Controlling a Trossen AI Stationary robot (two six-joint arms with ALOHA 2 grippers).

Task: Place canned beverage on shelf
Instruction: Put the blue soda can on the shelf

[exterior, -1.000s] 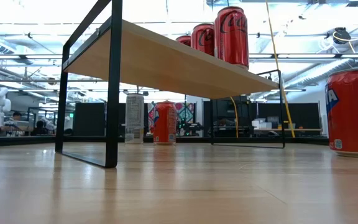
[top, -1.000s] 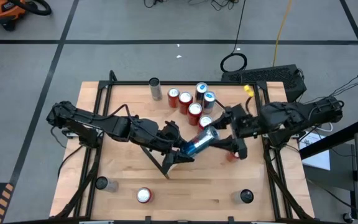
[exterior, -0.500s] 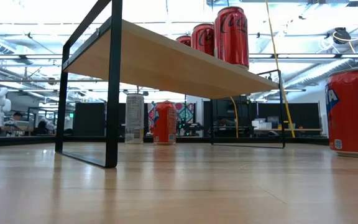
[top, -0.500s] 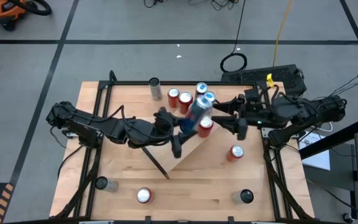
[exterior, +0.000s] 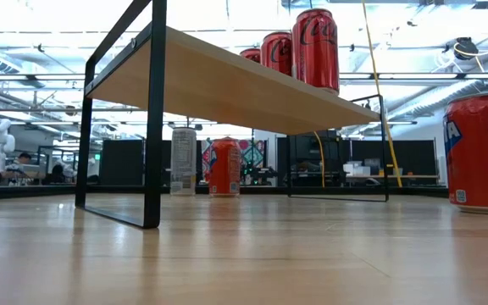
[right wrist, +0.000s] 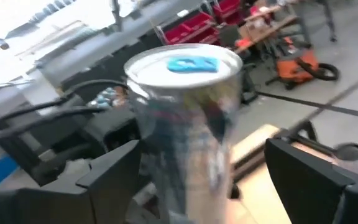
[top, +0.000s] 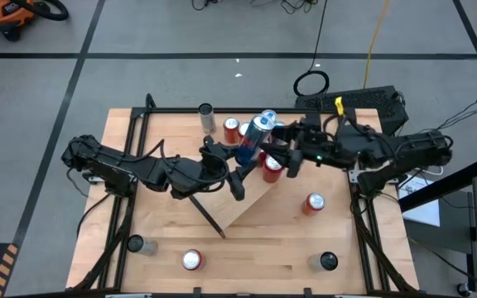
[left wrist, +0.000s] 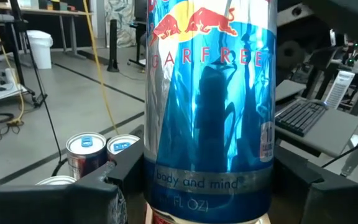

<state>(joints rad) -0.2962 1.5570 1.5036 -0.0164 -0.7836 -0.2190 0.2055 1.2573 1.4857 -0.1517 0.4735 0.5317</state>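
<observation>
High view: blue can [top: 253, 136] sat above the shelf [top: 251, 199], left gripper [top: 240, 165] grasping it, right gripper [top: 281, 153] spread around it; likely risk, toppling neighbouring red cans [top: 247, 132].
Left wrist view: can blue-silver, glossy, upright.
Right wrist view: silver lid, blue tab.

Two matte-black jointed arms with blocky housings and looped black cables; left end effector [top: 237, 170] and right end effector [top: 281, 152] have flat, dark, angular fingers.
</observation>
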